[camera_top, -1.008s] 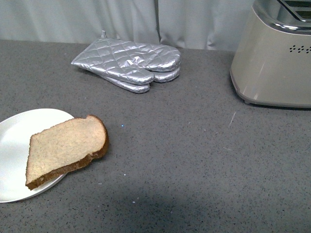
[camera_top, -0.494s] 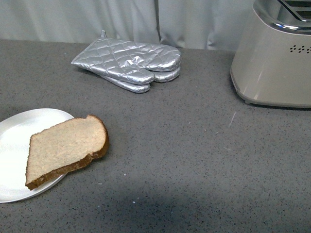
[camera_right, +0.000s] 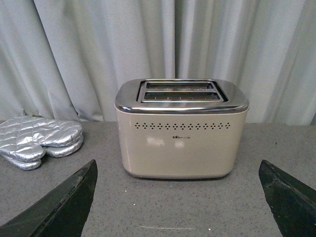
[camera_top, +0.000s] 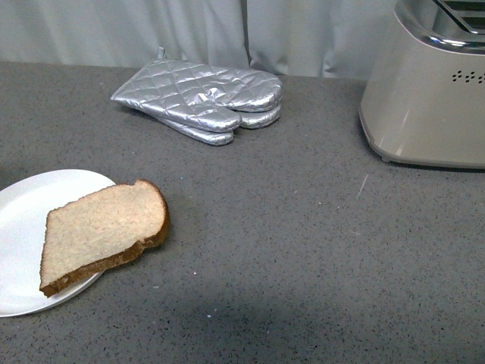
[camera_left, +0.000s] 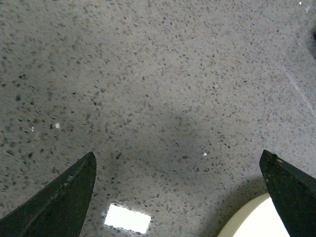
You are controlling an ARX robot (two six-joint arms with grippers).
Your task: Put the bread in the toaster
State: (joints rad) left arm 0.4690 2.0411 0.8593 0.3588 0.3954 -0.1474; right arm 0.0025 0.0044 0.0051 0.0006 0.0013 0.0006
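Observation:
The bread point(camera_top: 102, 231) is a light-brown slice with a darker crust, lying half on the white plate point(camera_top: 19, 227) at the front left, its rounded end overhanging the plate's edge. The beige toaster point(camera_top: 428, 91) stands at the back right; it also shows in the right wrist view point(camera_right: 181, 128), upright, both chrome slots empty. Neither arm shows in the front view. My left gripper point(camera_left: 177, 197) is open and empty above the grey counter, with the plate's rim point(camera_left: 254, 222) by one finger. My right gripper point(camera_right: 177, 197) is open and empty, facing the toaster across bare counter.
Two silver quilted oven mitts point(camera_top: 201, 98) lie stacked at the back centre, also in the right wrist view point(camera_right: 37, 140) beside the toaster. A grey curtain point(camera_top: 189, 30) hangs behind the grey speckled counter point(camera_top: 303, 250).

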